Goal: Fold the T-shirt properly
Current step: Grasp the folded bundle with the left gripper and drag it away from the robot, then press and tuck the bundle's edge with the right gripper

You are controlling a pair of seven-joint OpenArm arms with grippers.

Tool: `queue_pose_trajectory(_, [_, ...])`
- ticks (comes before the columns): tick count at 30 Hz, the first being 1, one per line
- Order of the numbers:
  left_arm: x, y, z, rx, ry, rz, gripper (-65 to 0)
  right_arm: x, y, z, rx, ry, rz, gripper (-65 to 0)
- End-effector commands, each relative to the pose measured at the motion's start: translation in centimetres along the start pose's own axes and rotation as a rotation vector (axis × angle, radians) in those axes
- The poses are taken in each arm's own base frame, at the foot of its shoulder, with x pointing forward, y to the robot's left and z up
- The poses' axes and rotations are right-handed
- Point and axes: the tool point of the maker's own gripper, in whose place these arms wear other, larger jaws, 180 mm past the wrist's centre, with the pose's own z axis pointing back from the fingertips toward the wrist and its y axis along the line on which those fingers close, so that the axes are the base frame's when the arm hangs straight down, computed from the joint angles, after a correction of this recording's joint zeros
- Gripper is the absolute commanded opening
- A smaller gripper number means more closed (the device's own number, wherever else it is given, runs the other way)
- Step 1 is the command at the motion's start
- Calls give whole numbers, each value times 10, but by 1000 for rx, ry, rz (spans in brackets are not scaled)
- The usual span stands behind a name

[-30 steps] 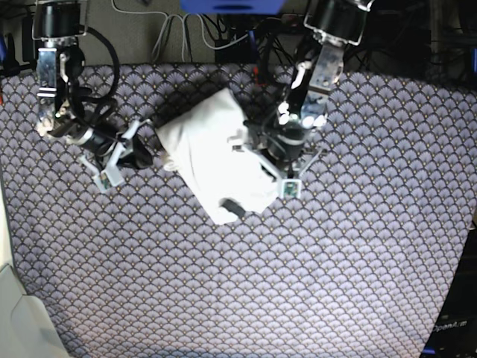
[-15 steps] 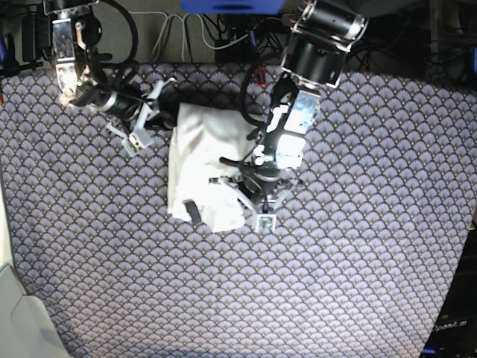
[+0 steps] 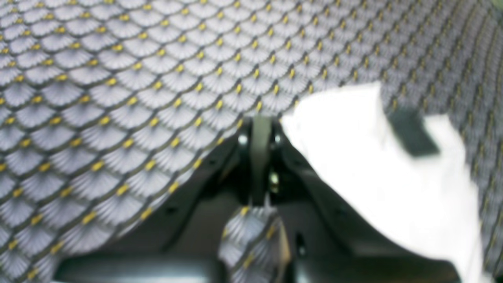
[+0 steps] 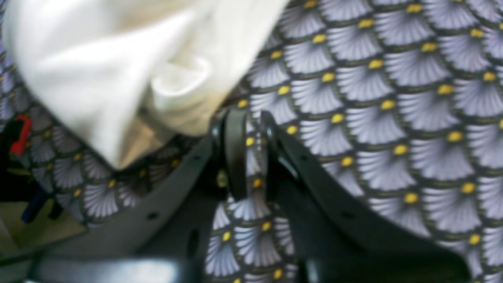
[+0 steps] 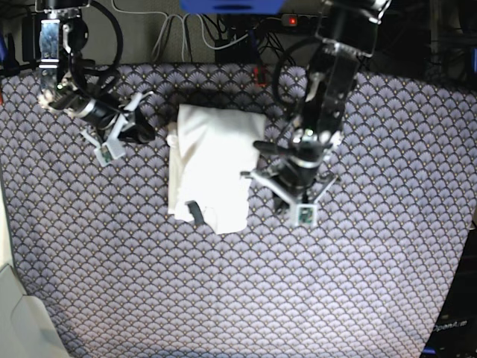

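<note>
We see the T-shirt [image 5: 211,165] plain white, a small dark tag [image 5: 194,212] at its lower edge; beneath it the tablecloth [image 5: 358,283] shows grey-lilac fan scales, dark outlines, yellow dots; both grippers beside the T-shirt are black.

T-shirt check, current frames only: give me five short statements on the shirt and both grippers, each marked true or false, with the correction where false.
1. The T-shirt lies as a folded white bundle on the patterned cloth. True.
2. The left gripper is clamped on the shirt. False: it is shut with nothing between its jaws, beside the shirt's edge.
3. The printed lettering faces up. False: only plain white fabric and a small dark tag show.
4. The right gripper holds no fabric. True: patterned cloth shows through the narrow gap between its jaws.
5. The shirt hangs lifted between both arms. False: it rests on the cloth, released.
</note>
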Motion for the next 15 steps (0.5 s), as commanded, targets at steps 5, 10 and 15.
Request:
queue_pose_trajectory(5, [-9, 36, 43, 67, -31, 5, -647, 70, 9, 11, 4, -179, 108, -598])
queue_pose_trajectory(10, [-43, 67, 86, 163, 30, 38, -647, 117, 35, 7, 41, -302, 143, -595])
queue_pose_trajectory(15, [-72, 83, 113, 214, 99, 50, -647, 133, 78, -19, 175, -307, 189, -595])
